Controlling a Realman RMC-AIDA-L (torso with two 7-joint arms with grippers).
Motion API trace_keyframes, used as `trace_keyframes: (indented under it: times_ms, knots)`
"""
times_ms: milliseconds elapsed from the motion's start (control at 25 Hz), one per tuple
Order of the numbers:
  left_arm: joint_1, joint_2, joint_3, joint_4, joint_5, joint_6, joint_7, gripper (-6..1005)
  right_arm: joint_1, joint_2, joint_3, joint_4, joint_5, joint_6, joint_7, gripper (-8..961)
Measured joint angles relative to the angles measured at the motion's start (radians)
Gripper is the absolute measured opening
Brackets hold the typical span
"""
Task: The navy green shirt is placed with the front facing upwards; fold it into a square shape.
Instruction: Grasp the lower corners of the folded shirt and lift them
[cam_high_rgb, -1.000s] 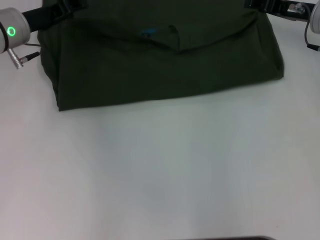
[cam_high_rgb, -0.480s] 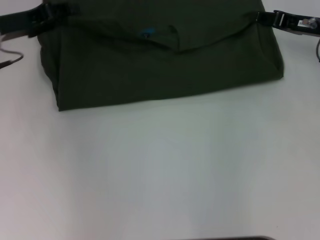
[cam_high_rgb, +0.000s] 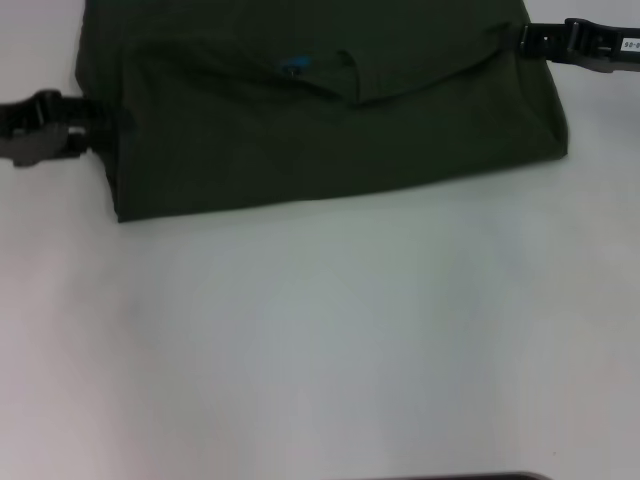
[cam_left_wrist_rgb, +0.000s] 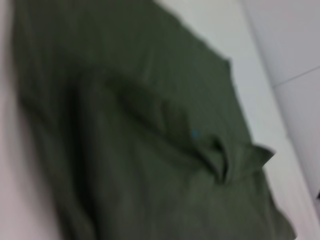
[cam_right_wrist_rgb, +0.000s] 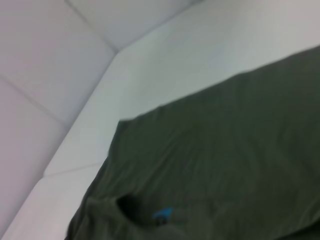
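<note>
the folded shirt (cam_high_rgb: 330, 110) lies on the white surface (cam_high_rgb: 330, 340), left pincer (cam_high_rgb: 95, 125) at its left edge, right pincer (cam_high_rgb: 525, 40) at its right; neither grips it.

Left end effector (cam_high_rgb: 95, 128) high, right end effector (cam_high_rgb: 525, 40) high

Folded shirt (cam_high_rgb: 320, 110) on the far half of the desk (cam_high_rgb: 330, 340), spread from left to right, collar opening and inner label (cam_high_rgb: 294, 68) near the middle of its top layer. Left tool (cam_high_rgb: 95, 125) at the shirt's left edge, hovering above it. Right tool (cam_high_rgb: 530, 40) at the far right corner, above the cloth. Bare desk in front, toward the robot.
</note>
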Motion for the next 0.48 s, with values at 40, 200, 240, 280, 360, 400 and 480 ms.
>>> trace_keyframes:
  times_ms: [40,200,240,280,360,400,480]
  knots:
    - [0.0,0.001,0.0,0.003,0.022,0.009,-0.013,527,0.004,-0.003,0.0,-0.006,-0.013,-0.015,0.021,507]
    - [0.003,0.002,-0.002,0.001,0.077,0.001,-0.026,530,0.012,-0.004,-0.001,-0.019,-0.05,-0.044,0.058,510]
    - [0.003,0.002,-0.001,-0.003,0.093,-0.013,-0.024,531,0.012,-0.002,-0.002,-0.02,-0.051,-0.047,0.059,511]
    - [0.003,0.002,0.002,-0.006,0.105,-0.023,-0.021,531,0.013,0.001,-0.002,-0.019,-0.052,-0.048,0.059,511]
    - [0.001,0.0,0.013,-0.011,0.134,-0.044,-0.007,533,0.013,0.004,-0.005,-0.018,-0.052,-0.048,0.058,513]
    - [-0.001,-0.003,0.025,-0.012,0.146,-0.052,-0.001,540,0.012,0.006,-0.008,-0.018,-0.052,-0.049,0.057,513]
    - [-0.007,-0.011,0.052,-0.012,0.166,-0.068,0.003,555,0.01,0.007,-0.011,-0.018,-0.052,-0.05,0.058,515]
